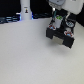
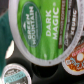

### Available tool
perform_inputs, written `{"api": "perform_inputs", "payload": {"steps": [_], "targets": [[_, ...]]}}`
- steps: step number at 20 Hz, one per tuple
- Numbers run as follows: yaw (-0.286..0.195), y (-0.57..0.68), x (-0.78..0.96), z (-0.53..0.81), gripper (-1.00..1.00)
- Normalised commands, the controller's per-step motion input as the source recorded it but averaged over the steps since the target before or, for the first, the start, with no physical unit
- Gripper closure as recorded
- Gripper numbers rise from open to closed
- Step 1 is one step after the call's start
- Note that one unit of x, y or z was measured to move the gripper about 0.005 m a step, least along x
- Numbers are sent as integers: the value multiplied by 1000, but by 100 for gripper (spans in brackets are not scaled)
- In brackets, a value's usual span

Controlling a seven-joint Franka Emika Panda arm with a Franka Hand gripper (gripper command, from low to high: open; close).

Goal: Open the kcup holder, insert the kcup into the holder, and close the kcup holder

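Note:
In the exterior view the black kcup holder [image 1: 61, 36] stands on the pale table at the exterior view's right. My gripper [image 1: 58, 20] hangs straight above it. The kcup [image 1: 59, 18] shows as a small green spot between the fingers, above the holder's top. In the wrist view the kcup [image 2: 41, 27] fills most of the picture, its green lid printed with white letters and very close to the camera. My fingers are hidden in that view. The gripper appears shut on the kcup.
A tall white bottle-like object [image 1: 25, 10] stands at the back, at the exterior view's left. Other small cups lie lower in the wrist view: one with a teal lid [image 2: 11, 75] and one with an orange-and-white lid [image 2: 77, 56].

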Motion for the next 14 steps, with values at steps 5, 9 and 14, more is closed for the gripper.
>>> {"api": "perform_inputs", "payload": {"steps": [5, 9, 14], "targets": [[-51, 77, 38, 190, 100], [-35, 209, 175, 369, 100], [-19, 327, 240, 278, 100]]}}
